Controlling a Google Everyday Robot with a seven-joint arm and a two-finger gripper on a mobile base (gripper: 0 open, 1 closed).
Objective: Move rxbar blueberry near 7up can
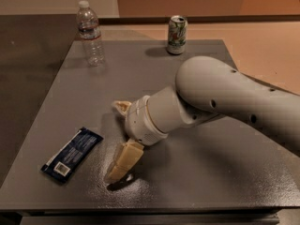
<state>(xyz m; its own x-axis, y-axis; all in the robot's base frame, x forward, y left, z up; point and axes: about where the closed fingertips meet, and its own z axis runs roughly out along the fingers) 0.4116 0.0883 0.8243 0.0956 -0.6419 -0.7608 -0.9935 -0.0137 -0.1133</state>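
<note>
The rxbar blueberry [72,153] lies flat near the front left of the grey table [197,191]. It is a dark navy wrapper with its white barcode patch at the near end. The 7up can [176,34] stands upright at the far edge of the table, white and green with a silver top. My gripper [114,141] is low over the table just right of the bar and not touching it. It is open and empty, with one cream finger [123,162] pointing down at the table and the other [121,106] farther back.
A clear plastic water bottle [90,34] with a white cap stands at the far left of the table. My thick grey arm [220,97] reaches in from the right across the table's middle. The table's front edge is close below the gripper.
</note>
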